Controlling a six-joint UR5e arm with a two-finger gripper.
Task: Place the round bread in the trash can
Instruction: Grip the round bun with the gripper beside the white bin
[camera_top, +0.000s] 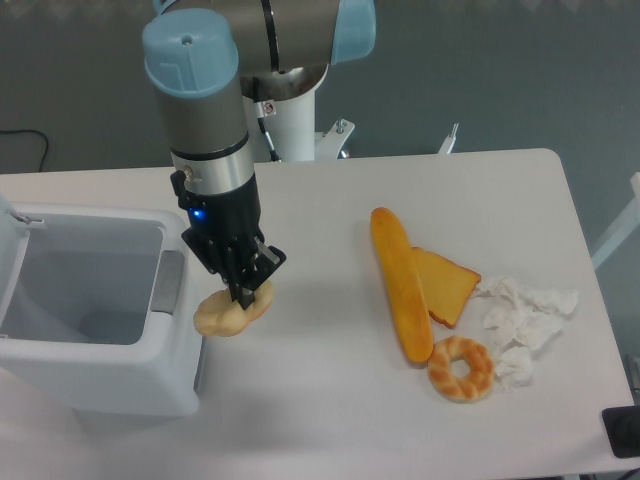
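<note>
Trash can (95, 375) beside gripper (243, 293) pinching round bread (226, 313).

baguette (400, 285); toast slice (446, 284); ring bread (461, 368); crumpled tissue (524, 322); white table (330, 400)

The white-grey rectangular plastic trash can (90, 345) stands open-topped, its near wall just beside the end effector (246, 292). Bare white worktop (320, 230) separates these from the long orange baguette (400, 283), toast wedge (447, 284), striped ring bread (461, 368) and crumpled white tissues (522, 318) on the far side.
</note>
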